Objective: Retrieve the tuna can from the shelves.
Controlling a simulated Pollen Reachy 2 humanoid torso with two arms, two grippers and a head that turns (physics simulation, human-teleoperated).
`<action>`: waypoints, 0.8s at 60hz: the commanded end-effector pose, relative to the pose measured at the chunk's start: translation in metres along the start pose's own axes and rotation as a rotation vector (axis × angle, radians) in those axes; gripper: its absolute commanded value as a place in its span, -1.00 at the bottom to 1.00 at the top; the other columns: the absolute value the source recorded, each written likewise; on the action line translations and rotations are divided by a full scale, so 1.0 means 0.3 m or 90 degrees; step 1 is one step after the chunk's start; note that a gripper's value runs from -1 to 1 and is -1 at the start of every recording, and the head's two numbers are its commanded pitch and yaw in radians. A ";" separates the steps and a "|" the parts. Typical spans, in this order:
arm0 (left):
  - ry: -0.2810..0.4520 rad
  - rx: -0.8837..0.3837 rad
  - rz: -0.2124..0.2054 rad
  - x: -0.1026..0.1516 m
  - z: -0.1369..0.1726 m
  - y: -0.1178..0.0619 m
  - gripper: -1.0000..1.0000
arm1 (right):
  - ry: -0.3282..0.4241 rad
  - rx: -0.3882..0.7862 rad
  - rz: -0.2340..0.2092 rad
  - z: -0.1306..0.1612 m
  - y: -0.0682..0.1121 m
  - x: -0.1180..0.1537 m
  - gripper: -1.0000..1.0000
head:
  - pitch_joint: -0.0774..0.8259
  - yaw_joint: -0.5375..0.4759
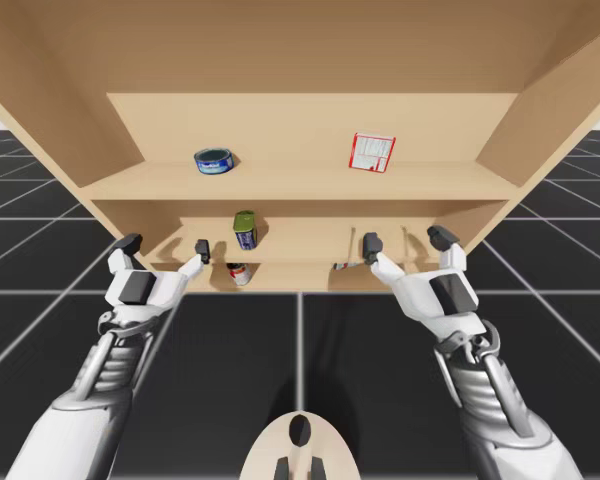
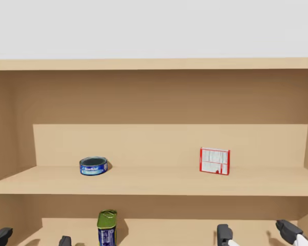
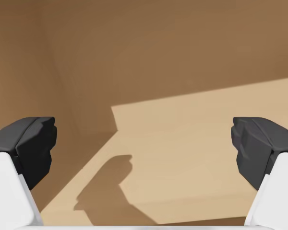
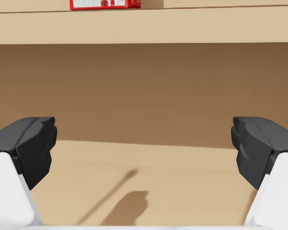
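Approach step, nothing grasped yet.
High view: the tuna can (image 1: pixel 214 160) sits upper left of centre on the upper shelf (image 1: pixel 300 181); left tool (image 1: pixel 166 247) and right tool (image 1: pixel 406 240) gape wide and empty at the lower shelf (image 1: pixel 295 255). Next, I judge, the left tool must rise to it.

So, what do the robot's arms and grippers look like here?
The left arm and right arm have smooth white shells with ribbed grey metal sections near the wrists. The left gripper and right gripper are white, each with a dark grey panel and two blocky black fingertip pads.
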 end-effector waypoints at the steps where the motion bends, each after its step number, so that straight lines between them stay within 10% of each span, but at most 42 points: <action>1: 0.001 -0.001 -0.001 -0.001 0.000 -0.001 -1.00 | 0.013 -0.003 -0.026 0.009 0.019 -0.005 -1.00 | -0.83 0.11; 37: 0.004 -0.010 0.010 0.001 0.003 0.002 -1.00 | 0.008 -0.015 -0.023 0.000 0.013 -0.006 -1.00 | -0.52 0.58; 48: 0.033 -0.063 0.079 0.077 0.050 0.002 -1.00 | 0.009 -0.016 -0.021 -0.001 0.014 -0.006 -1.00 | -0.48 0.55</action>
